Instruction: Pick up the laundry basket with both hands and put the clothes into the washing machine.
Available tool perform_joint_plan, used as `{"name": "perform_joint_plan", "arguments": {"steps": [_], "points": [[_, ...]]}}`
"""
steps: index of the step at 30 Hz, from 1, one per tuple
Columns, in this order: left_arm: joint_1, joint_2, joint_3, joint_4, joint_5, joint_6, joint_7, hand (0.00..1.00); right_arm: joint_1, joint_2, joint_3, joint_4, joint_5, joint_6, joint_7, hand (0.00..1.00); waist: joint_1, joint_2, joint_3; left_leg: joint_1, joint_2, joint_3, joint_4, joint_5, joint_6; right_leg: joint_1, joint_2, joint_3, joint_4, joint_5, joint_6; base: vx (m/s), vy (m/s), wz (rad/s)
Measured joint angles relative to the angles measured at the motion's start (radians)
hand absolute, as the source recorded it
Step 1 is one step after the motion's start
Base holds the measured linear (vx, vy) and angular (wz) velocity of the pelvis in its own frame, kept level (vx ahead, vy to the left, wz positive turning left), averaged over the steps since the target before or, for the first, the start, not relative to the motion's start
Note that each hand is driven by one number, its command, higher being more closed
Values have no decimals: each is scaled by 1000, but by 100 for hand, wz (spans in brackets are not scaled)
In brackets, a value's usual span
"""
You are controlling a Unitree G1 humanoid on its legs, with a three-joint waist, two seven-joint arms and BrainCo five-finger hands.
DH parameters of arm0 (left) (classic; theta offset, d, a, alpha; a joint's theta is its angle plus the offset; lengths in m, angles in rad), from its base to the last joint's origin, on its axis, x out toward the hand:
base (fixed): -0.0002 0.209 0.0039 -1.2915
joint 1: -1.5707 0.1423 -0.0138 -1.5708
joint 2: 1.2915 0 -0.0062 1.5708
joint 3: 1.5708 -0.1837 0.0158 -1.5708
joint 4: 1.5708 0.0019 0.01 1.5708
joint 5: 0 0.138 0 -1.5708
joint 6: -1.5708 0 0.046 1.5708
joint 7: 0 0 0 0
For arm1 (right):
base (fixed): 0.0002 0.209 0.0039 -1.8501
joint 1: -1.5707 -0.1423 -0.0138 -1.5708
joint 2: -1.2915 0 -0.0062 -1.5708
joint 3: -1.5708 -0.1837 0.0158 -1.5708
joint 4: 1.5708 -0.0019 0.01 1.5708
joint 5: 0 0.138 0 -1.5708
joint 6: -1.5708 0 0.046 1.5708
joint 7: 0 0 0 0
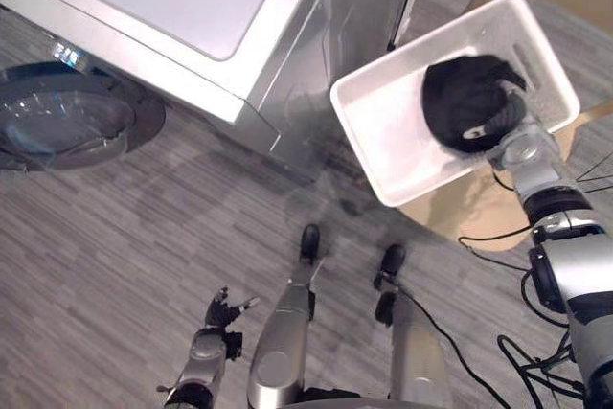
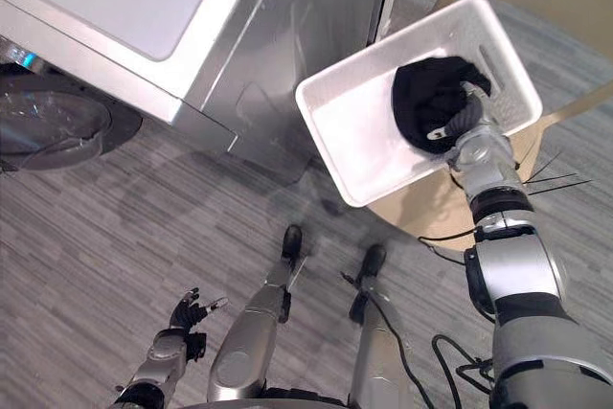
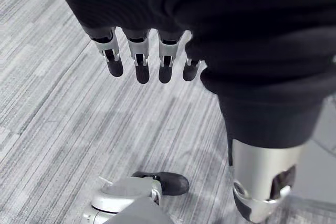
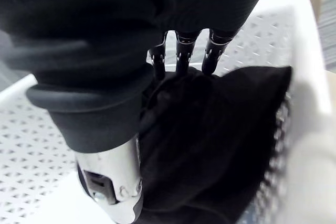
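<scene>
Laundry basket with one black garment, right robot hand inside; washing machine to the left.

Item: white perforated laundry basket, on a light wooden bench at the right of the scene, tilted, its near rim by the right arm. Contents: black garment, bunched in the right half of the basket. Right robot hand: reaching over the near rim, fingers straight with their tips touching the garment, thumb lying alongside it. Left robot hand: low at near left, well apart from the basket, above the grey plank floor, fingers relaxed and spread, holding nothing. Washing machine: silver-grey, far left, just beside the basket's left corner; its round glass door hangs open at the far left.
</scene>
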Motion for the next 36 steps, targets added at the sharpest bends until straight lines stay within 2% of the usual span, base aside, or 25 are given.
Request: {"name": "perform_joint_plan", "arguments": {"steps": [1, 2, 4, 9, 15, 18, 20, 25, 28, 30, 33, 36], "points": [[-11, -8, 0, -4, -2, 0, 0, 0, -6, -4, 10, -4, -1, 0, -12, 0, -1, 2, 1, -13, -2, -1, -8, 7, -2, -24, -7, -1, 17, -6, 0, -67, -66, 13], [-22, -20, 1, -20, -21, 0, 1, 0, -26, -10, 33, -22, 2, 0, -18, 100, -5, 2, 2, -40, -8, -4, -10, 10, -6, -59, -16, -2, 44, -16, -1, -71, -72, 14], [-42, -32, 1, -20, -29, 0, 1, 0, -35, -35, 78, -51, 11, -2, -12, 100, -8, 2, 2, -55, -12, -4, -9, 11, -7, -83, -28, -3, 70, -26, -2, -44, -50, 12], [-62, -50, 4, -57, -49, -9, -3, 0, -44, -85, 192, -132, 147, -29, 30, 100, -17, -2, 0, -90, -11, 28, -6, 9, -5, -137, -47, -6, 126, -52, -5, -28, -45, 7], [-62, -67, 4, -57, -62, -8, -5, 0, -4, -78, 203, -178, 252, -42, 50, 100, -16, -7, -2, -72, -5, 31, -4, 25, -3, -133, -48, -7, 159, -75, -13, 10, -51, 2], [-62, -71, 2, -55, -62, -6, -6, 0, 44, -28, 180, -196, 287, -41, 49, 100, -16, -11, -4, -36, 0, 31, -5, 28, -7, -99, -46, -12, 169, -92, -16, 30, -68, 3], [-62, -71, 0, -55, -62, -6, -7, 0, 92, 27, 146, -229, 310, -41, 50, 100, -13, -16, -7, -2, 5, 31, -7, 28, -7, -66, -43, -15, 172, -101, -19, 19, -69, 3], [-59, -64, -2, -37, -61, 4, -7, 0, 221, 84, 2, -368, 387, -43, 44, 100, -13, -27, -13, 63, 6, 31, -26, 28, -7, -4, -38, -16, 161, -104, -16, -4, -30, 2], [-33, -32, -2, -34, -61, 6, -7, 0, 345, 140, -99, -473, 490, -57, 37, 100, -19, -64, -39, 108, 5, 30, -29, 24, -3, 53, -20, -11, 119, -100, -9, 1, -15, -6], [-1, -10, 0, -33, -61, 7, -8, 0, 448, 180, -148, -555, 563, -90, 27, 100, -39, -90, -80, 124, 9, 27, -28, 20, -4, 91, -6, -9, 69, -87, 5, 21, 18, -4], [30, -11, 2, -16, -60, 12, -24, 0, 570, 220, -215, -654, 652, -122, 29, 100, -58, -98, -123, 156, 8, 27, -28, 4, -1, 153, 14, -1, 1, -63, 23, 41, 18, -4], [72, -11, 6, -13, -57, 21, -31, 0, 694, 285, -273, -772, 723, -150, 53, 100, -63, -97, -179, 187, 6, 27, -28, -15, 2, 204, 27, 24, -58, -44, 35, 62, 20, -5]]}}
